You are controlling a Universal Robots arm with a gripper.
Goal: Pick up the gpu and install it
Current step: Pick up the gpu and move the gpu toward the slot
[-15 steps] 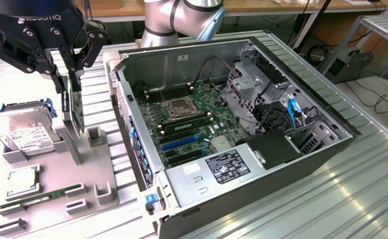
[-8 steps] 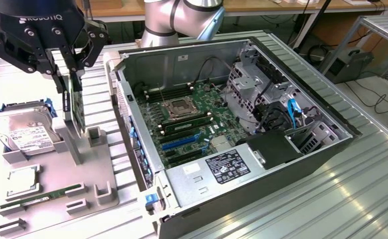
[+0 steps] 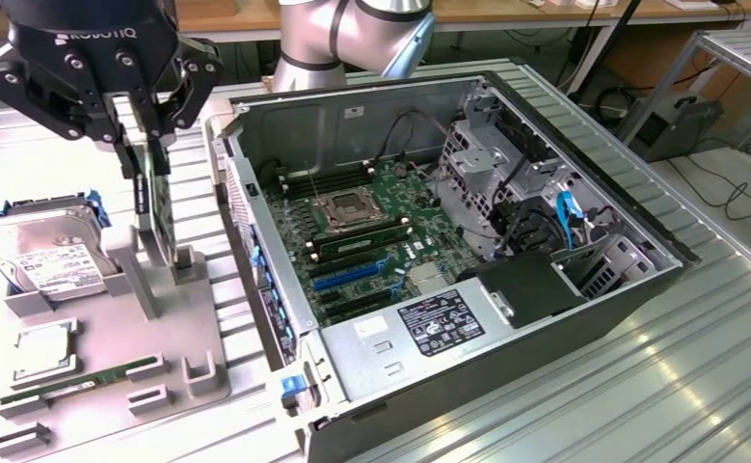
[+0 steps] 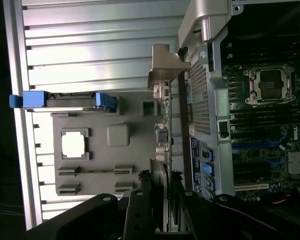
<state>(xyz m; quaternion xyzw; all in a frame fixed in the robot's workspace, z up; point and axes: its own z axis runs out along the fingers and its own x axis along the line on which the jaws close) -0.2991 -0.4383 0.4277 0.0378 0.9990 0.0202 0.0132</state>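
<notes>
Evidently the gripper (image 3: 140, 143) has drawn its fingers partway in and clasps the top edge of the gpu (image 3: 156, 207). The card hangs on edge from the gripper, clear of the grey holder (image 3: 140, 282) on the parts tray (image 3: 112, 410), just beside the open computer case (image 3: 349, 111).

The hold is on a thin edge, high on the card, so the card could pivot between the pads or slip. Its metal bracket (image 4: 165, 65) lies close to the case's outer wall, and a sideways drift could snag it there. Any twist in the grasp would probably leave the card misaligned with the blue expansion slots (image 3: 349, 277) on the motherboard (image 3: 388, 227).

The exterior view gives the card nearly edge-on, the holder below it, and the neighbouring hard drive (image 3: 40, 256) and memory stick (image 3: 79, 379). The wrist view shows the gpu (image 4: 162, 135) edge-on between the gripper (image 4: 164, 200) fingers, and the narrow gap between bracket and case.
</notes>
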